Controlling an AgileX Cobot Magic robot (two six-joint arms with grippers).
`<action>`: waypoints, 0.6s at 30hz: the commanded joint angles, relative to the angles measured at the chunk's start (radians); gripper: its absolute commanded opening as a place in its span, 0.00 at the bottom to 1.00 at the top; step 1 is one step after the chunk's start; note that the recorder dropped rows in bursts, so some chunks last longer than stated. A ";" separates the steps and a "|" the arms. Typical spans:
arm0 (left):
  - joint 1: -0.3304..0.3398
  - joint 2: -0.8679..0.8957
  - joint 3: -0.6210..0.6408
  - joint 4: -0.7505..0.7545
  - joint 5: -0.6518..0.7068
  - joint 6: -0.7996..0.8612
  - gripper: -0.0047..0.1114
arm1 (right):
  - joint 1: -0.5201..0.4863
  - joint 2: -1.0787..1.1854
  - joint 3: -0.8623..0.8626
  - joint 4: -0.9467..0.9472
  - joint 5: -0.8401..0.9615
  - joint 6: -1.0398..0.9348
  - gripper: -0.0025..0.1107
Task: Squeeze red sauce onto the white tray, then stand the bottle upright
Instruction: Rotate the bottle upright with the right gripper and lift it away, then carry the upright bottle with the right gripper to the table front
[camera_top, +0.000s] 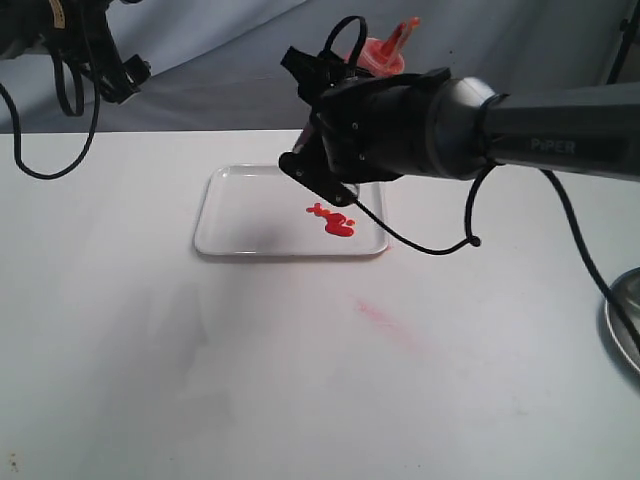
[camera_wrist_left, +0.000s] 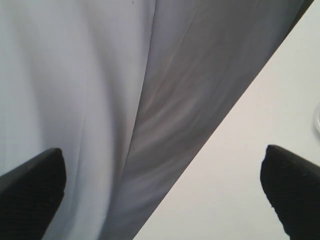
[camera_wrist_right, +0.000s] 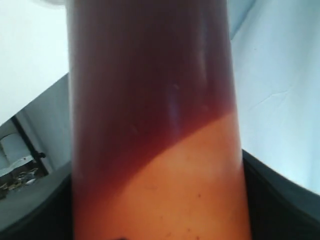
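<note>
Right gripper (camera_top: 325, 165) pinches bottle (camera_top: 378, 55) upper centre, nozzle up, likely for standing; red sauce (camera_top: 336, 221) lies on white tray (camera_top: 240, 215); left gripper (camera_wrist_left: 160, 190) spread, idle.

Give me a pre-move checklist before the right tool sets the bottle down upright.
1. Red sauce on white tray: ok, blob lies inside the rim.
2. Right tool gripping bottle: ok.
3. Nozzle pointing up: ok, slightly tilted.
4. Bottle base and landing spot: cannot tell, hidden behind the tool.
5. Left tool out of the way: ok, open, far from the tray.
</note>
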 joint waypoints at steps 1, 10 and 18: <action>0.002 -0.006 -0.004 -0.015 -0.029 -0.012 0.94 | -0.002 -0.105 0.019 0.127 0.063 -0.199 0.02; 0.002 0.032 -0.004 -0.015 -0.035 -0.014 0.94 | -0.023 -0.216 0.216 0.187 0.070 -0.352 0.02; 0.002 0.037 -0.004 -0.015 -0.078 -0.009 0.94 | -0.090 -0.221 0.342 0.175 0.098 -0.360 0.02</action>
